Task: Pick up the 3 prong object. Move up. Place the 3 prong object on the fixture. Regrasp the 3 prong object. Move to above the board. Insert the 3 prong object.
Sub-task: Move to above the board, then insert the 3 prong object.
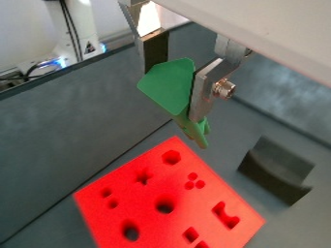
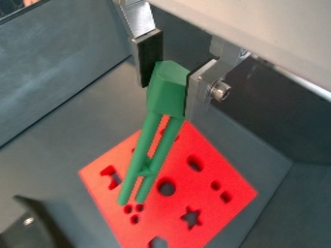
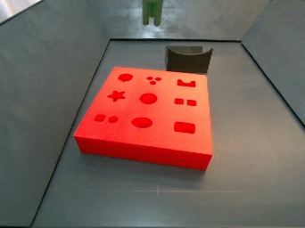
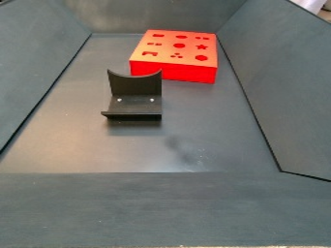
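Note:
My gripper point(image 1: 177, 82) is shut on the green 3 prong object point(image 1: 169, 85), gripping its wide head between the silver fingers. In a wrist view, the gripper point(image 2: 175, 82) holds the object point(image 2: 153, 145) with its slim prongs hanging down above the red board point(image 2: 207, 189). The board point(image 1: 135, 203) has dark shaped cutouts. In a side view only the prong tips point(image 3: 152, 11) show, high above the far edge of the board point(image 3: 149, 134). The gripper is out of view in the side view point(image 4: 177, 68) where the board lies far from the camera.
The dark fixture point(image 3: 188, 58) with its curved recess stands on the floor just behind the board, and shows in both wrist views point(image 1: 276, 167) point(image 2: 33, 218). It stands in front of the board in a side view point(image 4: 134, 94). Grey sloped walls point(image 3: 274, 71) enclose the floor.

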Motion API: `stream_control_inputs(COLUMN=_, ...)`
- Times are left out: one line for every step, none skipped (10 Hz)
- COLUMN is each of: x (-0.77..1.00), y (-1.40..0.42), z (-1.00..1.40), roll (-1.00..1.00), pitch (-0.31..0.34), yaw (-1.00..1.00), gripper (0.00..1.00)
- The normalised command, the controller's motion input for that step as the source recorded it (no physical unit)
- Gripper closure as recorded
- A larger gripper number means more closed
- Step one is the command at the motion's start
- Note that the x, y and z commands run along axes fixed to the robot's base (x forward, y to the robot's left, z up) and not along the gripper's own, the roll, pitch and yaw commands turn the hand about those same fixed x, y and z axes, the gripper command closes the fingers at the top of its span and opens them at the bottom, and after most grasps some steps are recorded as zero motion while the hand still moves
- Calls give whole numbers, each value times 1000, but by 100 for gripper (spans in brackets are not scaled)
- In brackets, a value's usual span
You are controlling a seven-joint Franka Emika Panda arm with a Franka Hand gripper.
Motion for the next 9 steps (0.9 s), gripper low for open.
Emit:
stream_control_inputs(x=-65, y=18, z=1, roll=-346, pitch=-63, yaw=-19, gripper=100)
stream_control_inputs(x=-45, y=17, z=2, roll=-209, pitch=-39, yaw=-14, gripper=100)
stream_control_inputs(x=0, y=0, z=-200, roll=34, pitch=0, yaw=0, gripper=100)
stream_control_inputs(x=0, y=0, z=-109, roll=-27, pitch=0, yaw=0, gripper=100)
stream_control_inputs(x=0, y=0, z=0, roll=6, pitch=0, yaw=0, gripper=100)
stream_control_inputs(x=569, y=-83, z=-571, roll=-143, pitch=203, yaw=0, gripper=100)
stream_control_inputs(x=569, y=120, z=0, roll=-500, pitch=137, yaw=-49, gripper=100)
stream_control_inputs(x=549, y=186, z=0, roll=-500, pitch=147, yaw=0, gripper=100)
stream_control_inputs(x=540, y=177, z=0, roll=-500, pitch=160, yaw=0, gripper=100)
